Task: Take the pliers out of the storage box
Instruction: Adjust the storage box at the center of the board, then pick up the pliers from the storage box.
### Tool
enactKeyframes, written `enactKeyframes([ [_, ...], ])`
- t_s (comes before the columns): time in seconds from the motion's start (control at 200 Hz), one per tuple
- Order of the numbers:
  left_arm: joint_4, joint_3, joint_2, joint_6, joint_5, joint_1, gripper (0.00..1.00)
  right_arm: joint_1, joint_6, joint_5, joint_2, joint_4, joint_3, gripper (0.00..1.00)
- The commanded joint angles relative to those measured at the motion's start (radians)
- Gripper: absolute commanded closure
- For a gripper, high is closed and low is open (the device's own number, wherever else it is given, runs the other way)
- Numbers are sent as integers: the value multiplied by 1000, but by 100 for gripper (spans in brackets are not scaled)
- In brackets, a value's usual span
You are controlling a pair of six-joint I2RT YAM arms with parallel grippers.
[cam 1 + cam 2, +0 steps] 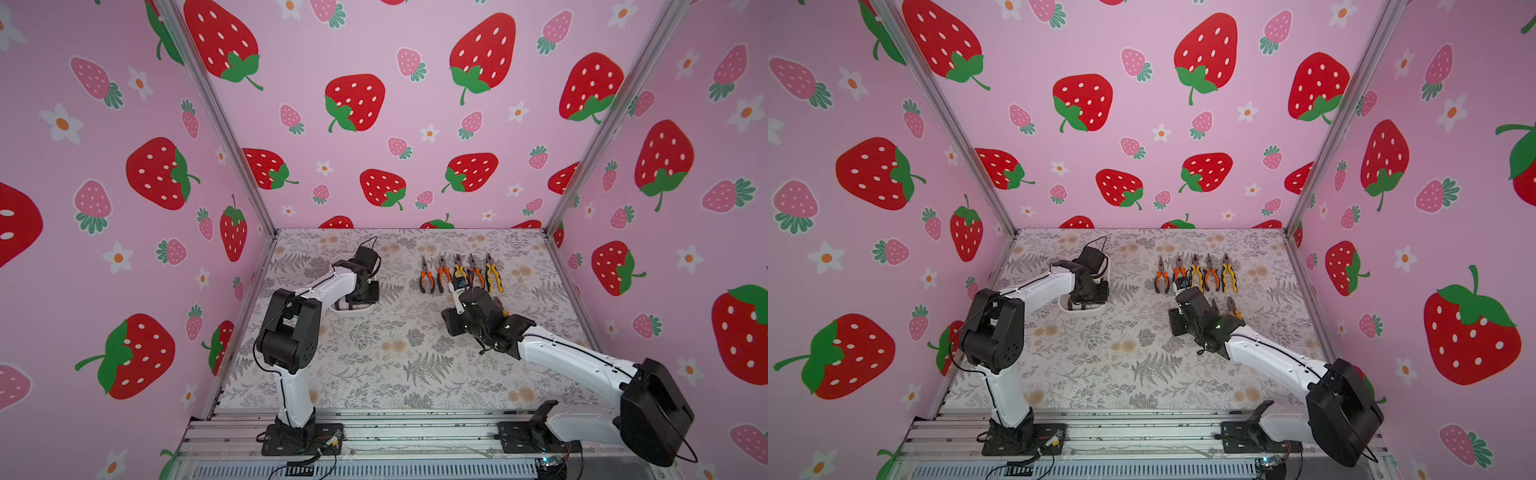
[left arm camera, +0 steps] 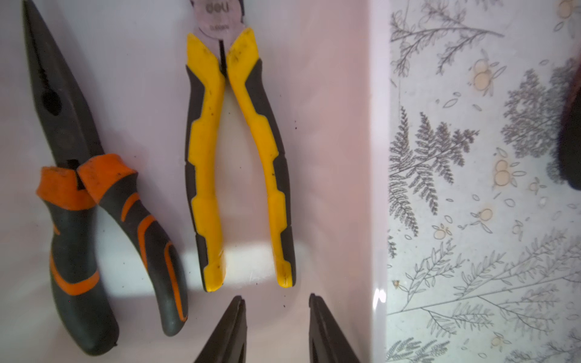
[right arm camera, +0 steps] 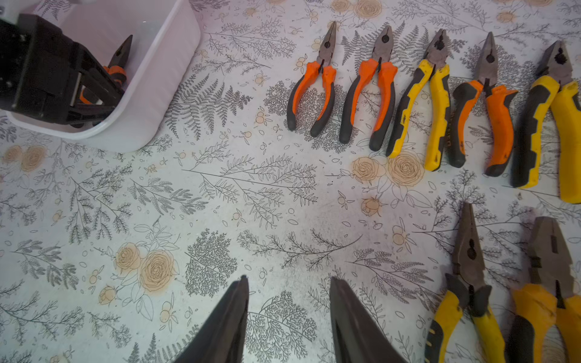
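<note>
Nearest, the right hand (image 3: 288,279) hangs empty over the tabletop (image 3: 220,195), fingers apart, beside two laid-out pliers (image 3: 468,251). Further back, the left hand (image 2: 276,297) is down in the box (image 2: 339,157), fingers apart on nothing, just short of the handle ends of a yellow pair (image 2: 239,157) with an orange pair (image 2: 94,220) alongside; five more (image 3: 437,94) lie in a row beyond. The step looks like picking the yellow pair: straddle its handles, close, lift clear of the wall.
</note>
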Motion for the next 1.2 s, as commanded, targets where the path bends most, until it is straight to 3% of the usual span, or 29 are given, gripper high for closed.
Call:
enactKeyframes([
  [0.0,-14,44,11,-16,5,-14,64,4,1,12,-9,-1,28,53],
  [0.22,-45,78,0,32,-77,11,60,5,1,9,-6,-2,30,52],
  [0.62,-105,259,168,101,-101,72,59,5,1,10,14,-9,44,52],
  [0.945,-99,292,266,110,-90,90,61,6,1,8,35,-20,60,52],
  [1.195,-77,217,260,99,-110,90,67,5,1,9,44,-21,66,52],
])
